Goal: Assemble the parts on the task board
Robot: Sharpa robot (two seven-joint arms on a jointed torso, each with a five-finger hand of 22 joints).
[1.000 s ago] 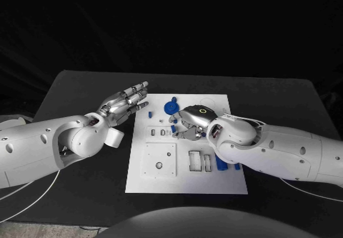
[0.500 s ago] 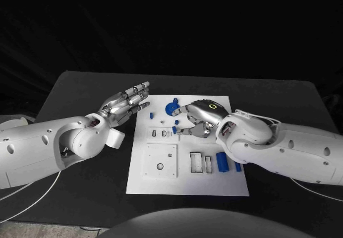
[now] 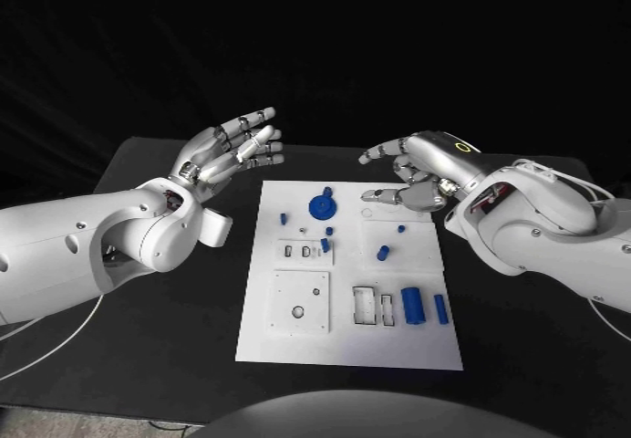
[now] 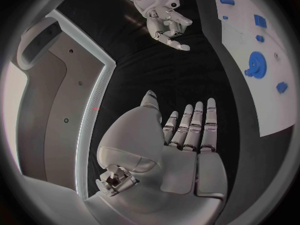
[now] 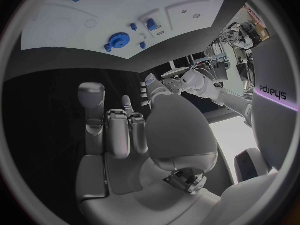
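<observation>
the flat white rectangular task board (image 3: 348, 351) lies in the middle of the black table (image 3: 158, 319), between the two arms. both hands are raised clear of it. the silver many-fingered left hand (image 3: 234, 146) hangs beside the board's far left corner, palm facing sideways toward the robot, fingers straight and close side by side, holding nothing. the silver many-fingered right hand (image 3: 418, 170) hangs above the board's far right corner, fingers loosely curled and apart, also holding nothing.

on the board, the round blue toothed gear (image 3: 320, 204) sits near the far edge. small blue pegs (image 3: 383, 253) are scattered across the middle; whether any is seated in a hole cannot be told. the blue cylinder (image 3: 411, 305) and the slim blue bar (image 3: 440, 309) lie flat at the near right, just beside the open rectangular slots (image 3: 363, 306), not in them. the raised square white plate (image 3: 298, 299) at the near left shows an unfilled hole.

judgement: the assembly is at an early or middle stage. several parts lie loose and the slots remain unfilled, so most insertion work is left. neither hand is engaged on a part.
</observation>
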